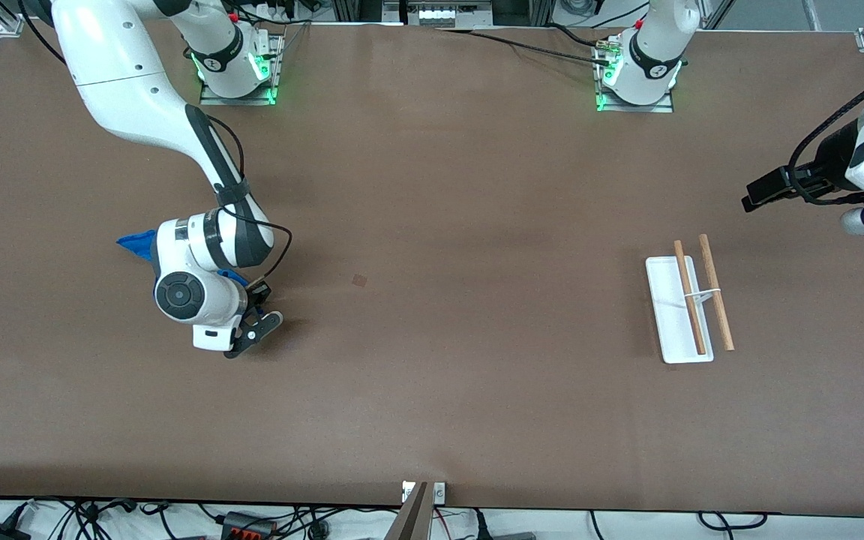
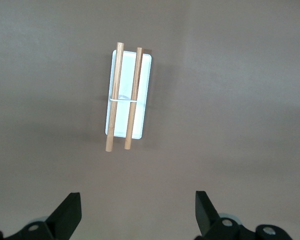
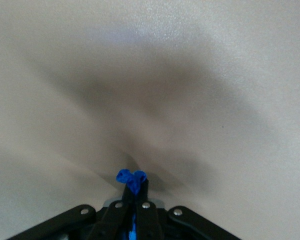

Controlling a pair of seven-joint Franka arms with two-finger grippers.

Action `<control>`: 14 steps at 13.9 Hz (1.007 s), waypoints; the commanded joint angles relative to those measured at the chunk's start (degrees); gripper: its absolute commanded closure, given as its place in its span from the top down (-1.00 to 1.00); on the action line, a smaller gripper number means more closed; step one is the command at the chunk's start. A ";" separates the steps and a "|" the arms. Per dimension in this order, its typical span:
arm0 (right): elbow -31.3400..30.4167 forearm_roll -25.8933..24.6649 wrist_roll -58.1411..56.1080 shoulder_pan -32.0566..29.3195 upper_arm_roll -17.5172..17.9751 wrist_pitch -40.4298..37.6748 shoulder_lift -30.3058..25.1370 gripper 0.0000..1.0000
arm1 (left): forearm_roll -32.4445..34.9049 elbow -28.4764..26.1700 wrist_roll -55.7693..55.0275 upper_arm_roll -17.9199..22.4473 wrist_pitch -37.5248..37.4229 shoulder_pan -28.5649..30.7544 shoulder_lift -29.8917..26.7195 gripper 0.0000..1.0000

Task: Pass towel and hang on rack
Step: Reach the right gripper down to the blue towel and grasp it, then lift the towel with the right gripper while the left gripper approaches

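Two risks at lower left of the front view: right gripper (image 3: pixel 135 192), pinched shut on only a small bunch of towel (image 1: pixel 136 244), may lose it when lifting, while the waiting left gripper (image 2: pixel 135 212), at the front view's right edge, gapes empty above the rack (image 1: pixel 678 311).

bare table (image 1: pixel 432 337), rack (image 1: pixel 678 311) sole obstacle

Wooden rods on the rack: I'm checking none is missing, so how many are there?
2. Both wooden rods lie side by side on the rack, toward the left arm's end of the table. None appears hidden.
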 commanded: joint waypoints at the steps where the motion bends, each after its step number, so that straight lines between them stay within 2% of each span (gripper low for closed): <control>1: 1.26 0.25 -1.36 0.38 0.39 -0.58 -0.78 -1.00 | -0.76 1.62 0.40 0.09 -1.16 0.02 0.68 1.00; 2: 1.70 0.25 -1.36 0.39 0.48 -1.01 -2.43 -1.00 | -0.84 1.62 0.40 0.09 -1.16 0.02 0.68 1.00; 5: 3.02 0.52 -1.10 0.30 4.51 -1.63 -7.80 -1.00 | -0.84 1.62 0.40 0.09 -1.25 0.02 0.68 1.00; 6: 3.98 0.95 -0.23 0.30 6.61 -2.07 -9.29 -1.00 | -0.84 1.62 0.32 0.09 -1.25 0.02 0.68 1.00; 9: 4.34 7.36 7.32 0.39 13.20 -3.83 -14.91 -1.00 | -0.93 1.54 0.32 0.09 -1.25 0.02 0.68 1.00; 11: 5.82 7.55 12.67 0.39 17.77 -3.83 -17.65 -1.00 | -1.02 1.45 0.40 0.18 -1.60 0.28 0.77 1.00; 14: 13.63 7.55 25.50 0.21 24.54 -3.74 -17.83 -1.00 | -0.93 1.62 0.49 0.09 -2.30 -0.15 3.05 1.00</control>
